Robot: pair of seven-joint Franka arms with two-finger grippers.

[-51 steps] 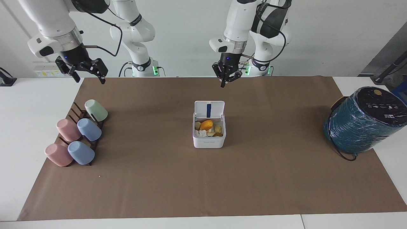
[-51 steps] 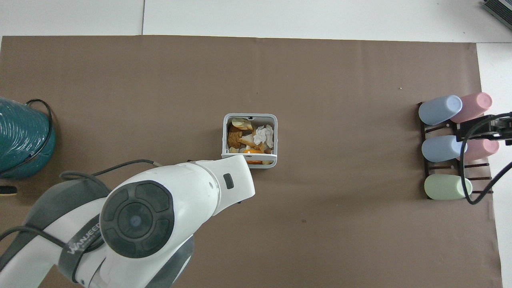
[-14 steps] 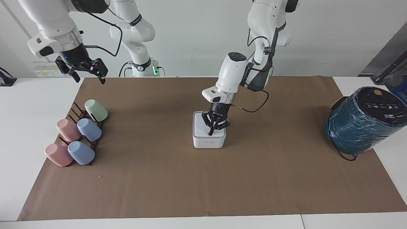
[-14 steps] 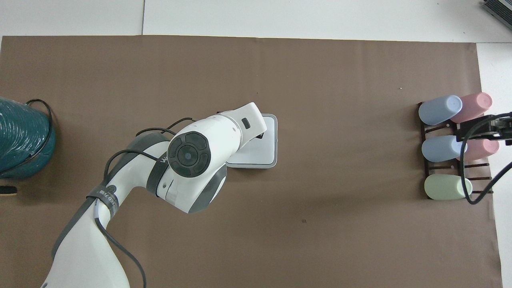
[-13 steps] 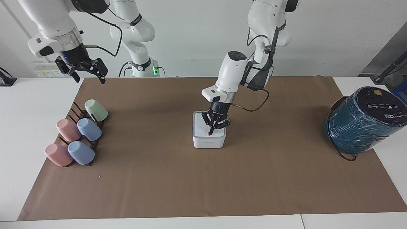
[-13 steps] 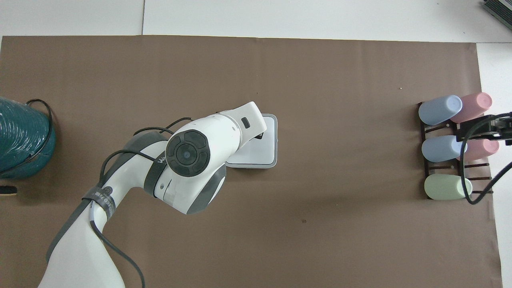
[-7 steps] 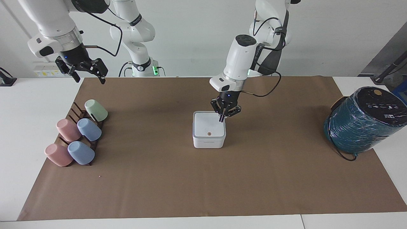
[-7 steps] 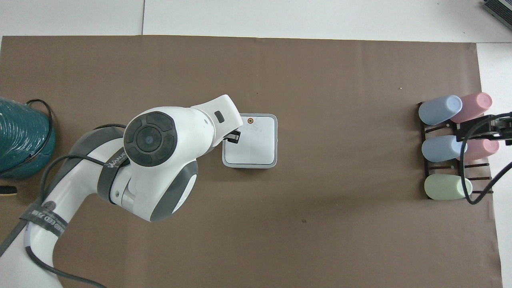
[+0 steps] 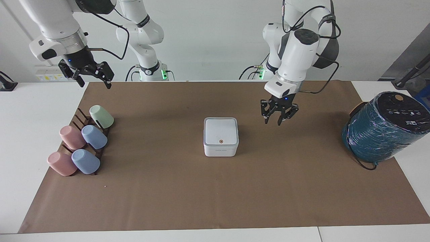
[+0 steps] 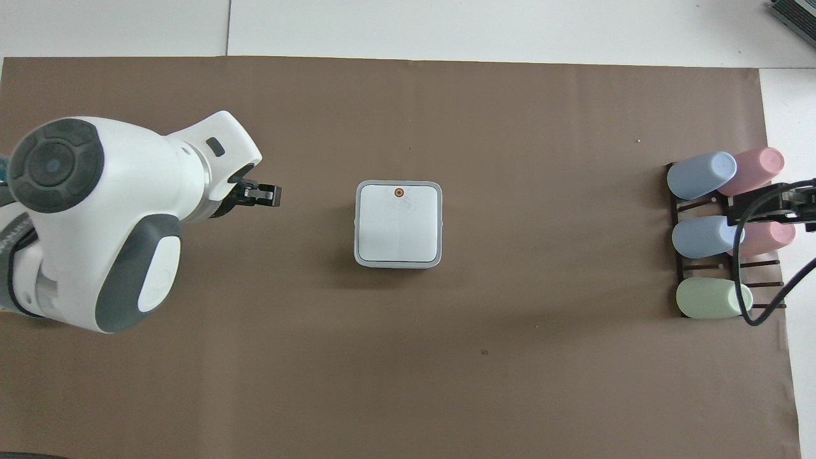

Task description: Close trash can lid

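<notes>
The trash can (image 9: 220, 150) is a small white square box in the middle of the brown mat. Its lid (image 9: 221, 130) lies flat and shut on it, with the orange dot (image 9: 220, 141) on top. The lid also shows in the overhead view (image 10: 398, 226). My left gripper (image 9: 272, 123) hangs in the air over the bare mat beside the trash can, toward the left arm's end of the table, and holds nothing. It shows in the overhead view (image 10: 271, 195) too. My right gripper (image 9: 95, 84) is open and empty and waits over the cup rack.
A dark rack (image 9: 78, 118) with several pastel cups (image 9: 94, 136) stands at the right arm's end of the mat (image 9: 215, 195). A large teal wrapped cylinder (image 9: 383, 129) with a black cable stands at the left arm's end.
The lid went from standing open to shut flat under my left gripper's press. The left gripper has since lifted off and swung away toward the left arm's end. The right arm has not moved.
</notes>
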